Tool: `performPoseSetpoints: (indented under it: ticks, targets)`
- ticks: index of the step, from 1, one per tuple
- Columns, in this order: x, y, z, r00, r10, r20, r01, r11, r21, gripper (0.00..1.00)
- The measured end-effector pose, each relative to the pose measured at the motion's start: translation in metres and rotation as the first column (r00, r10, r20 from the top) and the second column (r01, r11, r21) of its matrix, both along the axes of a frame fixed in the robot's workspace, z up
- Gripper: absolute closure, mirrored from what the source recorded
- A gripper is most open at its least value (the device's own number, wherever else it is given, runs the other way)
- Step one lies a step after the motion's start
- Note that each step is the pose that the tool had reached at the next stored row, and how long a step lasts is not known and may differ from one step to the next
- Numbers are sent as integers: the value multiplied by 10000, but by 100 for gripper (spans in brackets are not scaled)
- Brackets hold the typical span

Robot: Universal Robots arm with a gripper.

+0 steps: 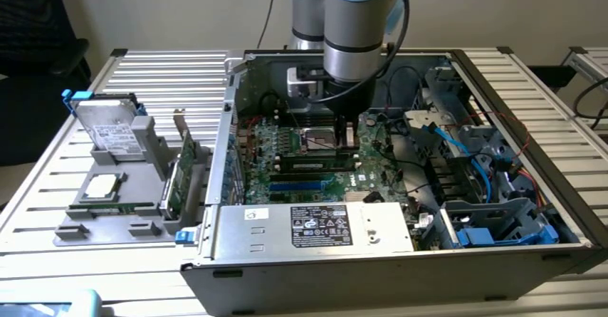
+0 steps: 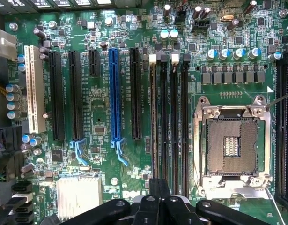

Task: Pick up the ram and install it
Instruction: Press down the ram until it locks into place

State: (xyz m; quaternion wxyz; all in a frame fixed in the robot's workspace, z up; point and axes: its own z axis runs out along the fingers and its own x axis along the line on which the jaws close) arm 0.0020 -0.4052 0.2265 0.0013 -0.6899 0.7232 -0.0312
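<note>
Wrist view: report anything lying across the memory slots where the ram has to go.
Nothing visible does. The four long black memory slots beside the CPU socket show no cable or loose part across them. Their ends nearest the gripper pass out of sight behind it, so that stretch cannot be checked.

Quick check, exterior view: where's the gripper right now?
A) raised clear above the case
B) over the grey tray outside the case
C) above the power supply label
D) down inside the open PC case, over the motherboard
D: the gripper sits low inside the open case, just above the motherboard by the CPU socket.
</note>
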Motion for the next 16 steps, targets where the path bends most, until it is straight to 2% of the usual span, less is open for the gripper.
performPoseSetpoints:
  ticks: [4,5,7,16]
  targets:
    - [0,0,2,10000,0,-3,0,10000,-2,89]
    - [-1,1,40,10000,-2,2,2,10000,13,89]
    - [-13,-1,121,10000,-1,-2,1,10000,0,89]
    - [-238,-1,151,10000,-16,-3,16,10000,-2,89]
